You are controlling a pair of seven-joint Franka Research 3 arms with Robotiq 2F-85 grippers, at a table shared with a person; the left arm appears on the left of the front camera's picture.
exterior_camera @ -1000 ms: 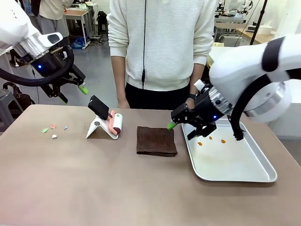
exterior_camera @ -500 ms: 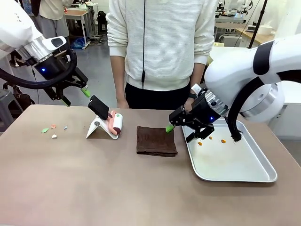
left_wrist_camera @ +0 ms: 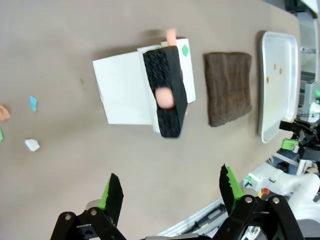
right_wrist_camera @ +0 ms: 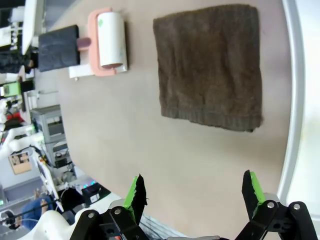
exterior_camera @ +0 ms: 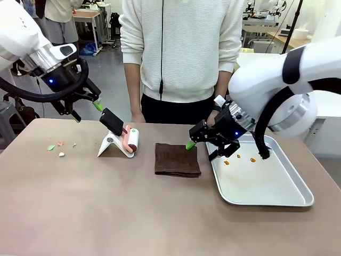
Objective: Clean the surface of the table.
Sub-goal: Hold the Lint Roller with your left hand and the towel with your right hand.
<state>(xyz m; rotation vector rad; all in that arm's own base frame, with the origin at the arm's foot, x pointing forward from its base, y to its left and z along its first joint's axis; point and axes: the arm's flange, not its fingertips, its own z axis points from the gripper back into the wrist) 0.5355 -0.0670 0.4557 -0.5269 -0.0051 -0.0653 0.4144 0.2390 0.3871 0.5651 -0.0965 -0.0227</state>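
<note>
Table (exterior_camera: 106, 213): brown-taupe top, under every item.
Brown towel (exterior_camera: 177, 159): folded flat, mid-table.
Left gripper (exterior_camera: 87, 110): fingers spread, empty, raised well left of the towel.
Right gripper (exterior_camera: 201, 151): fingers spread, empty, above the towel's right edge.
Lint roller (exterior_camera: 131, 140): on a white stand (exterior_camera: 109, 145), just left of the towel.
Metal tray (exterior_camera: 266, 186): just right of the towel.
Paper scraps (exterior_camera: 57, 148): far left of the towel.

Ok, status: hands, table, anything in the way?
Left hand open, raised, aimed at the lint roller. Right hand open, raised above the brown cloth's right edge. Table has scraps at its left end. Nothing blocking either hand.
</note>
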